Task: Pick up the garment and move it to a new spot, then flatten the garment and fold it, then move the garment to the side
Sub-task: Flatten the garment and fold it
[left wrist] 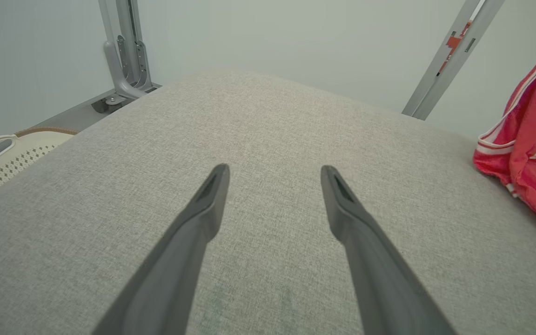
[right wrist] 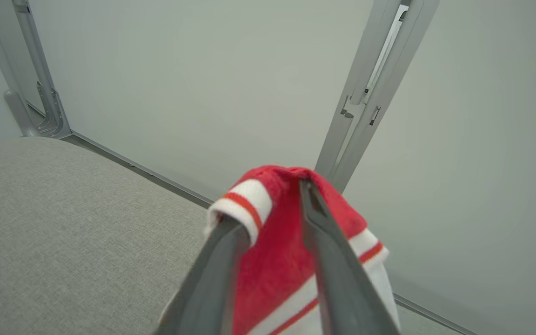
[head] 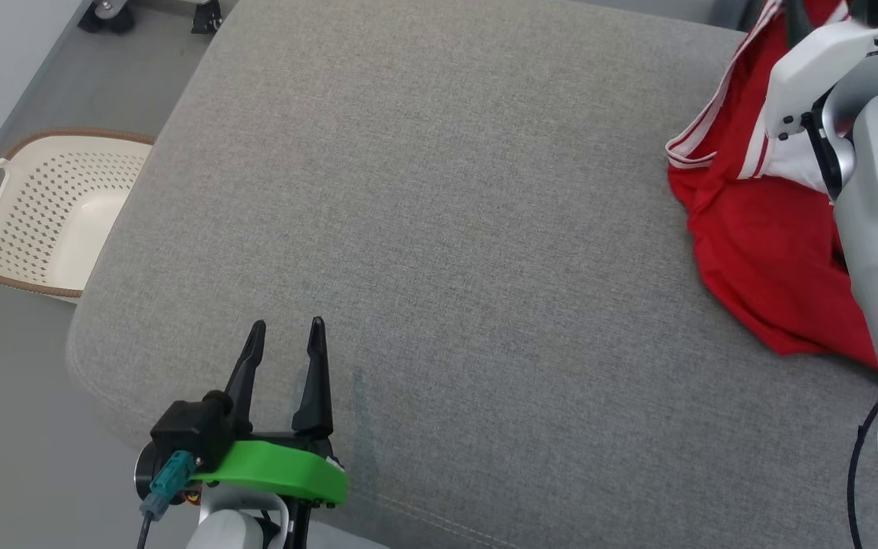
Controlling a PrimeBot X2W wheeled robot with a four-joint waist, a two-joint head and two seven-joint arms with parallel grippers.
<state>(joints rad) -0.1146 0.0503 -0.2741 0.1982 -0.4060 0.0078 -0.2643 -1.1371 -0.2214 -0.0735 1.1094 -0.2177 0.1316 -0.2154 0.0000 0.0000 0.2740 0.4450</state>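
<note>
The right gripper [right wrist: 270, 204] was opening, with a bunched fold of the red shirt [head: 759, 252] between its 2 fingers; the left gripper [head: 286, 326] stood open, well apart, over the grey cushion [head: 439, 191].

The left gripper [left wrist: 275, 171] has its 2 dark jaws wide apart over the soft grey table [left wrist: 268, 116]. The red and white garment [left wrist: 533, 153] lies bunched up at the right side of the table, well apart from the jaws. A white basket [left wrist: 3, 158] with little holes sits low at the left, and 2 grey metal posts [left wrist: 121, 60] stand by the pale wall [left wrist: 272, 32].
</note>
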